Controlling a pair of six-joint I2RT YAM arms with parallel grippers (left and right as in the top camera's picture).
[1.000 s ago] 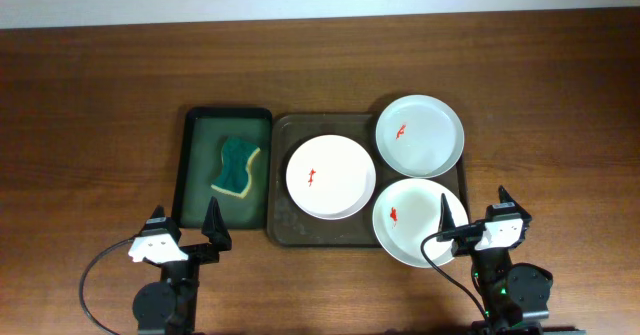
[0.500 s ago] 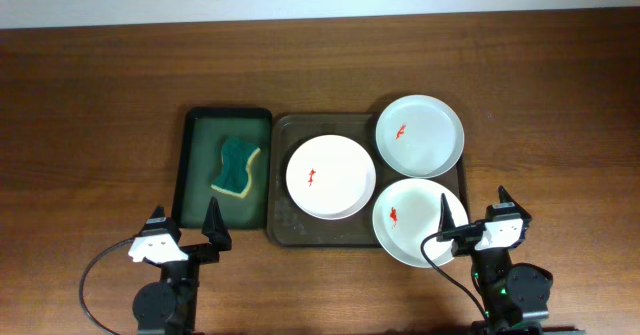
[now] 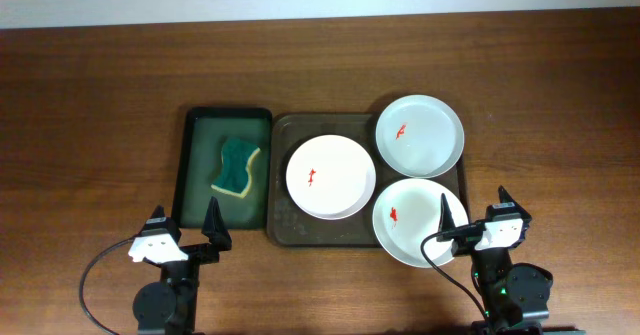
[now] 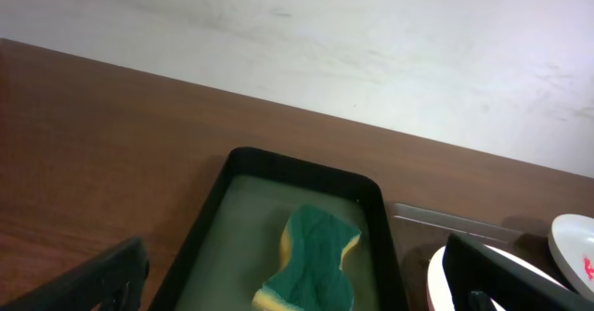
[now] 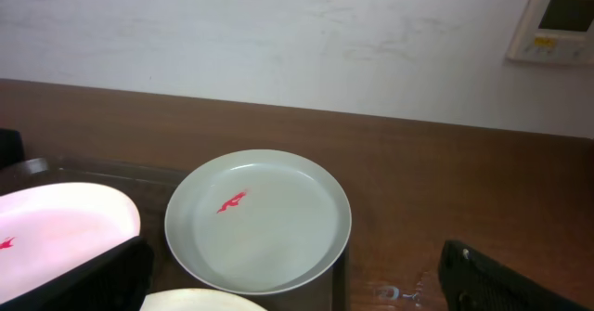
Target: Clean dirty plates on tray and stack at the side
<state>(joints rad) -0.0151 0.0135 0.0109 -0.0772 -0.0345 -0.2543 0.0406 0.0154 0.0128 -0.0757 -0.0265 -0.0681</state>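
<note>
Three white plates, each with a red smear, lie on the dark brown tray [image 3: 288, 227]: one at the middle [image 3: 330, 177], one at the back right [image 3: 420, 135], one at the front right [image 3: 412, 221]. My left gripper [image 3: 186, 227] is open and empty at the table's front, before the small black tray. My right gripper [image 3: 474, 213] is open and empty, its left finger over the front right plate's edge. In the right wrist view the back right plate [image 5: 258, 220] lies ahead, the middle plate [image 5: 58, 226] at left.
A smaller black tray with green inside [image 3: 222, 170] stands left of the brown tray and holds a green and yellow sponge [image 3: 235, 167]. The sponge also shows in the left wrist view [image 4: 311, 269]. A pale wall runs behind the table's far edge.
</note>
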